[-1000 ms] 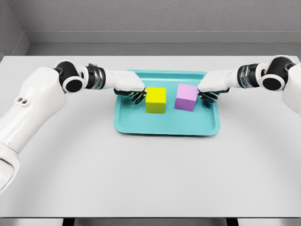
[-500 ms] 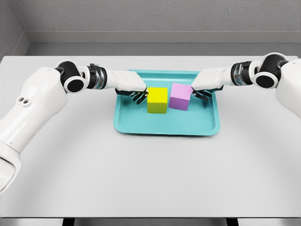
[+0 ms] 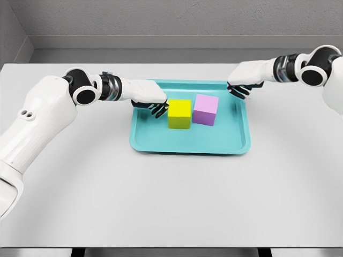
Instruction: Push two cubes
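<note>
A yellow cube [image 3: 179,114] and a purple cube [image 3: 206,109] stand side by side on a teal tray [image 3: 187,142], touching or nearly touching. My left hand [image 3: 156,108] rests on the tray against the yellow cube's left face, fingers relaxed and holding nothing. At the tray's far right corner my right hand [image 3: 239,90] hovers, clear of the purple cube, fingers loosely curled with nothing in them.
The tray lies in the middle of a white table [image 3: 171,198]. A grey wall runs behind the table's far edge.
The right hand pushed the purple cube left until it met the yellow cube, then lifted away up and to the right. The left hand nudged the yellow cube slightly right.
</note>
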`<act>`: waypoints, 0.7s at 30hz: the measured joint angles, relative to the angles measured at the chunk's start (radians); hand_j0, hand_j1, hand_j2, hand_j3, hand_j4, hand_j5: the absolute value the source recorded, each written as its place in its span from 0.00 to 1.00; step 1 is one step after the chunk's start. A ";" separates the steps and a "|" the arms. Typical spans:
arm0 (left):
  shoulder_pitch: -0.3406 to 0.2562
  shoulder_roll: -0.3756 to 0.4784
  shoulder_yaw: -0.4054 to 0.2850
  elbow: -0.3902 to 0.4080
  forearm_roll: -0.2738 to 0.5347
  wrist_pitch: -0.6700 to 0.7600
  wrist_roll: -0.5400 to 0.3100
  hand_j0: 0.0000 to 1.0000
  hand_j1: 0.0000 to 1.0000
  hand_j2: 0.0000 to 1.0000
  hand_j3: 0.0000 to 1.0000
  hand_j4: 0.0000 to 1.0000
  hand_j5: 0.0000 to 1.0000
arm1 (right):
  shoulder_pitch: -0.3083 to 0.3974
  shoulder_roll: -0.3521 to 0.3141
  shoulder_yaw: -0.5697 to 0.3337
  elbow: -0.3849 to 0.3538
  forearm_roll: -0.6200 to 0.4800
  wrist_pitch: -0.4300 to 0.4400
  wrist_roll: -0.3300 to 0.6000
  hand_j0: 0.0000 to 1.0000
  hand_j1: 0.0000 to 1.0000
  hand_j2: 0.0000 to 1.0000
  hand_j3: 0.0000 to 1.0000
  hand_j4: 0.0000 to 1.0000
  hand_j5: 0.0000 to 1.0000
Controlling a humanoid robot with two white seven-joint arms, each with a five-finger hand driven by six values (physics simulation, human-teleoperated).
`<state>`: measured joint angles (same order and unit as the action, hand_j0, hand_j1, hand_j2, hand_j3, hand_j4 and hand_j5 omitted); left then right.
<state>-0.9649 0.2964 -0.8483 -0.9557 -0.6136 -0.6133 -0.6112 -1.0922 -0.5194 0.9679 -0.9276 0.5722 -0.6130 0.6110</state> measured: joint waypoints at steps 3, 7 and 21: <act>0.000 0.000 0.000 0.000 0.000 0.000 0.000 0.23 0.23 0.23 0.23 0.23 0.23 | -0.018 0.032 -0.002 0.015 0.003 0.000 0.000 0.00 0.00 0.00 0.00 0.00 0.00; -0.009 0.001 0.000 0.000 0.000 0.000 0.000 0.23 0.23 0.23 0.23 0.23 0.23 | -0.037 0.077 -0.004 0.053 0.026 0.000 0.000 0.00 0.00 0.00 0.00 0.00 0.00; -0.043 0.083 0.012 0.004 0.025 0.000 0.000 0.23 0.23 0.23 0.23 0.23 0.23 | -0.040 0.164 0.000 0.163 0.093 0.000 0.000 0.00 0.00 0.00 0.00 0.00 0.00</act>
<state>-1.0078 0.3790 -0.8364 -0.9515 -0.5885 -0.6134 -0.6112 -1.1321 -0.3557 0.9680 -0.7641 0.6651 -0.6131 0.6110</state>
